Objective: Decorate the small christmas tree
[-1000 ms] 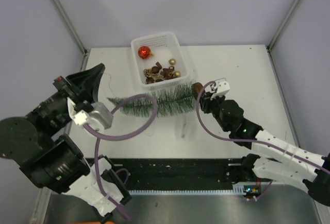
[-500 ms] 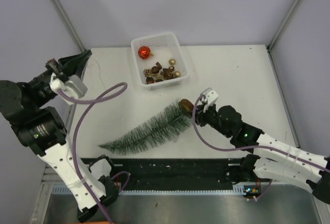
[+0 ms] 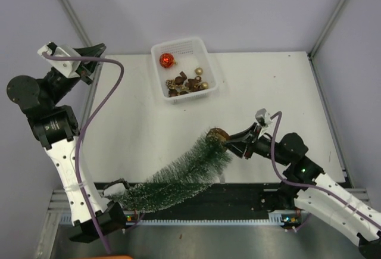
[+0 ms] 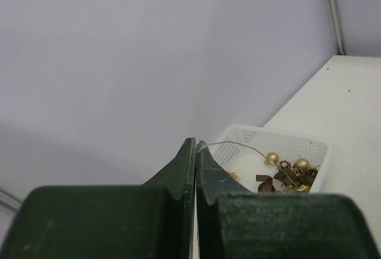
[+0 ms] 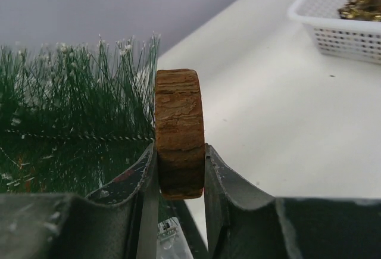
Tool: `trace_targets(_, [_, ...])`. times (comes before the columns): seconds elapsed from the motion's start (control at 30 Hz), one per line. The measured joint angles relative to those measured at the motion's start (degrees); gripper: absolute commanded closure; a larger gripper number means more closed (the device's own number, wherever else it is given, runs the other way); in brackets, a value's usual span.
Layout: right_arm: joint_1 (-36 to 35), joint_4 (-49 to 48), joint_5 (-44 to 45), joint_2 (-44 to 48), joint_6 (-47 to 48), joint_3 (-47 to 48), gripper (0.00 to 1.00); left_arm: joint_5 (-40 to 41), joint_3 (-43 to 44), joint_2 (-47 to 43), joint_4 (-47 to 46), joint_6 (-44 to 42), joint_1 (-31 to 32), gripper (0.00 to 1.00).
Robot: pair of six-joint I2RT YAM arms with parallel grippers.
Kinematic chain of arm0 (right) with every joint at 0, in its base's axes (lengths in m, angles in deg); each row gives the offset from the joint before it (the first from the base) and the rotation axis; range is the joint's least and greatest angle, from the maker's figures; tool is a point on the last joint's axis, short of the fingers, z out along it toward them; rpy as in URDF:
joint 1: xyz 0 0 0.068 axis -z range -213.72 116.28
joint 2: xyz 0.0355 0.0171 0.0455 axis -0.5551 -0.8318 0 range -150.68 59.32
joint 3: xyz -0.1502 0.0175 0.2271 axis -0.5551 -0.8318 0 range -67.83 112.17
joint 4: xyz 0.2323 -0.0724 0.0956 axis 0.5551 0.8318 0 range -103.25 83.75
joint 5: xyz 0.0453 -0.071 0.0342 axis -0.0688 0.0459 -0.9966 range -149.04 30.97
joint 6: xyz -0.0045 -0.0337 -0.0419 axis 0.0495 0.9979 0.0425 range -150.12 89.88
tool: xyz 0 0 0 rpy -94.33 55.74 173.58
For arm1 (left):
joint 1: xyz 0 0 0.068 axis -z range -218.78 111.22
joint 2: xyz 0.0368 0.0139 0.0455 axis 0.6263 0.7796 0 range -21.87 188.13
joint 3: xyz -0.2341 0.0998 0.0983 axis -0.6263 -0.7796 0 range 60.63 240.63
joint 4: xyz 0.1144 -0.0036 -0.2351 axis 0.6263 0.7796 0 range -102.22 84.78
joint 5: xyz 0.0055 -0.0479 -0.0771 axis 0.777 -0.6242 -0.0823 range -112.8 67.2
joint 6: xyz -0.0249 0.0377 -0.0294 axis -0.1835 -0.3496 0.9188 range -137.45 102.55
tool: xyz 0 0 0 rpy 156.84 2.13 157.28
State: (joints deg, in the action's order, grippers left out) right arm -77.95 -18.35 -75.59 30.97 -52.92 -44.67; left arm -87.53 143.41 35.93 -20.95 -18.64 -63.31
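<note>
The small christmas tree (image 3: pixel 178 175) is slanted, its tip over the dark strip at the near edge and its round wooden base (image 3: pixel 216 135) up to the right. My right gripper (image 3: pixel 229 142) is shut on that base. The right wrist view shows the disc (image 5: pixel 178 116) clamped edge-on in the right gripper (image 5: pixel 178 152), with green bristles (image 5: pixel 71 122) to its left. My left gripper (image 3: pixel 98 50) is raised at the far left, jaws shut. In the left wrist view a thin wire (image 4: pixel 238 146) runs from the left gripper (image 4: pixel 196 143) towards a gold bauble (image 4: pixel 272 158).
A white basket (image 3: pixel 184 46) at the back middle holds a red bauble (image 3: pixel 166 61), gold baubles and brown ornaments; the same basket (image 4: pixel 280 134) shows in the left wrist view. A black strip (image 3: pixel 250 196) runs along the near edge. Metal frame posts stand at both back corners.
The right gripper has pulled the tree's base from beside the basket towards the near side, and the tip has swung to the near edge. The left arm has lowered and drawn back to the far left.
</note>
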Motion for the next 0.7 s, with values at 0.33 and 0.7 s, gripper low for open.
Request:
trace_targets(0.33, [15.3,-40.5,-21.3,-8.3,-34.7,-2.8,1.00,4.4,-11.1,-4.2,5.8,-1.3,1.7,1.00])
trace_targets(0.7, [16.3,-33.8,-9.0,-17.1,-41.0,14.3,1.00,2.1,-22.8,-17.0,9.9,-1.8,6.4,1.00])
